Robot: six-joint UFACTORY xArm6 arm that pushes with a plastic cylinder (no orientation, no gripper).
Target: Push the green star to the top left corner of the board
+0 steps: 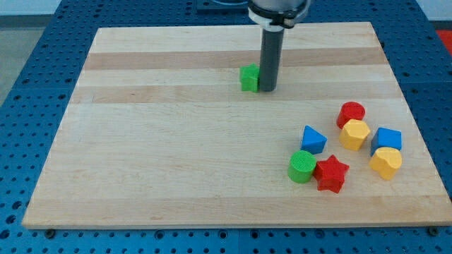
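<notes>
The green star [248,77] lies on the wooden board [162,155], above the middle and a little toward the view's top. My tip [268,89] stands right against the star's right side, touching or nearly touching it. The dark rod rises straight up from there to the view's top edge. The board's top left corner [100,32] is far to the left of the star.
A cluster of blocks sits at the lower right: a red cylinder [351,113], a yellow hexagon [354,134], a blue triangle [313,139], a blue block [386,140], a yellow block [385,162], a green cylinder [302,166], a red star [331,173].
</notes>
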